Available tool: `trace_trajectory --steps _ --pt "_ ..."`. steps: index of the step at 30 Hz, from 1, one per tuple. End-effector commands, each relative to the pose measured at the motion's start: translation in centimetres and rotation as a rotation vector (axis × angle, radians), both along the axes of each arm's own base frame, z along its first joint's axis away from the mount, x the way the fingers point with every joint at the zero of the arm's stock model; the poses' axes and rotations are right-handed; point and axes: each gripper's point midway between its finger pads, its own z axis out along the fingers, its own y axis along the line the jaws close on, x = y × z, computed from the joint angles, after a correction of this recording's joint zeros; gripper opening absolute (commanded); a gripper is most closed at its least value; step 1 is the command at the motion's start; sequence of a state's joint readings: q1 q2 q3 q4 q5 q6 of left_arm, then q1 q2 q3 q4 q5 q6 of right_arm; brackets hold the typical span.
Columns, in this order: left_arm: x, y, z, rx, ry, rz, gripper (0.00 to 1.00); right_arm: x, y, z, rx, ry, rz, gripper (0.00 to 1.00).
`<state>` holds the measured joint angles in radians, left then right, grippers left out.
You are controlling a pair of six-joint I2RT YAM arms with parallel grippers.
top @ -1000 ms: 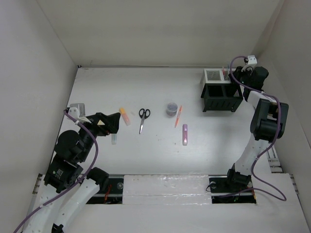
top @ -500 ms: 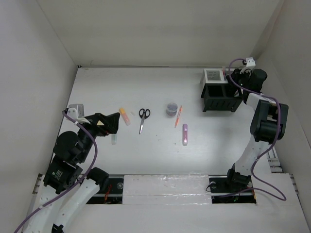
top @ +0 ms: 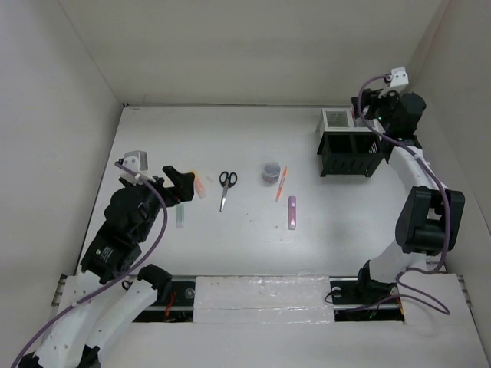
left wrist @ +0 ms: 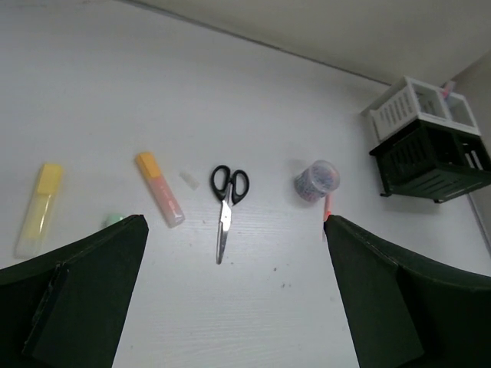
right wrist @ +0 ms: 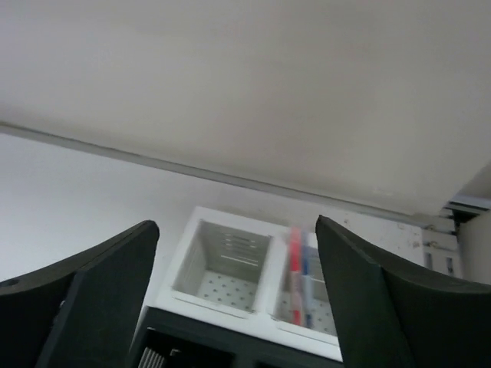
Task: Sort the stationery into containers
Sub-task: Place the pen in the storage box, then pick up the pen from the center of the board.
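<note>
Stationery lay in a loose row across the middle of the table (top: 153,138), well apart from every wall. From the left: a yellow highlighter, a pale green highlighter (top: 181,218), an orange highlighter (top: 199,185), black-handled scissors (top: 225,186), a small dark round tub (top: 270,171), a thin orange pen (top: 281,182) just beside it, and a purple highlighter (top: 292,212) nearer the arms. None of them touched another, so far as could be seen.

The black mesh organiser (top: 350,153) stood towards the far right corner, with the white mesh box (top: 336,119) joined to its far side. Bare tabletop separated it from the row. One white compartment held upright red and blue pens (right wrist: 295,268).

The left gripper (top: 180,188) hung over the left end of the row, close to the orange highlighter, jaws spread and holding nothing. The right gripper (top: 368,107) hung above the white box near the back wall, jaws likewise spread and holding nothing.
</note>
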<state>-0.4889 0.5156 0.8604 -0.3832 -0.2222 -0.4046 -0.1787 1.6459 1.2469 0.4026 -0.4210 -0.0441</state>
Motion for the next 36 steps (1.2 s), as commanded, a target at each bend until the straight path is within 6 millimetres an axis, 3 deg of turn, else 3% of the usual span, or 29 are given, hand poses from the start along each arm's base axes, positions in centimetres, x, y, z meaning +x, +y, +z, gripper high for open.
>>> trace_trajectory --steps 1,2,4,5,7,8,9,12,15,19,27,31,36 --pt "1.4 1.4 -0.2 0.004 0.055 0.126 1.0 -0.4 4.0 0.3 -0.019 0.067 -0.067 0.94" --pt "1.8 1.8 -1.1 0.018 0.089 0.161 1.0 -0.9 6.1 -0.8 -0.018 0.124 -0.1 1.0" --pt "2.7 3.1 -2.7 0.041 0.16 0.255 1.0 -2.4 8.6 -1.2 0.006 0.159 -0.122 1.0" --pt "3.0 3.4 -3.0 0.044 0.17 0.28 1.0 -3.5 11.0 -2.2 -0.003 0.205 -0.141 1.0" --pt "3.1 4.0 -3.8 0.069 0.209 0.322 1.0 -5.3 13.6 -3.7 0.003 0.258 -0.148 1.0" --pt "3.0 4.6 -3.9 0.064 0.21 0.361 1.0 -6.4 14.1 -4.3 -0.011 0.284 -0.189 1.0" --pt "3.2 4.7 -4.0 0.064 0.215 0.379 1.0 -7.6 17.1 -5.1 -0.012 0.304 -0.145 1.0" --pt "3.1 5.6 -4.2 0.074 0.226 0.432 1.0 -10.1 20.6 -7.6 -0.003 0.373 -0.124 0.97" --pt "3.1 5.6 -4.5 0.085 0.24 0.432 1.0 -12.4 21.3 -10.9 -0.037 0.465 -0.201 0.95" --pt "3.1 5.6 -4.5 0.076 0.24 0.435 1.0 -13.8 21.7 -12.8 -0.022 0.513 -0.271 0.88" --pt "3.1 4.8 -4.5 0.071 0.235 0.387 1.0 -14.8 20.6 -15.9 -0.011 0.558 -0.33 0.82" --pt "3.2 4.6 -4.8 0.082 0.246 0.373 1.0 -15.2 21.4 -18.6 -0.03 0.616 -0.34 0.77" --pt "3.3 4.4 -4.7 0.083 0.24 0.362 1.0 -15.8 23.1 -19.8 -0.009 0.635 -0.327 0.71"
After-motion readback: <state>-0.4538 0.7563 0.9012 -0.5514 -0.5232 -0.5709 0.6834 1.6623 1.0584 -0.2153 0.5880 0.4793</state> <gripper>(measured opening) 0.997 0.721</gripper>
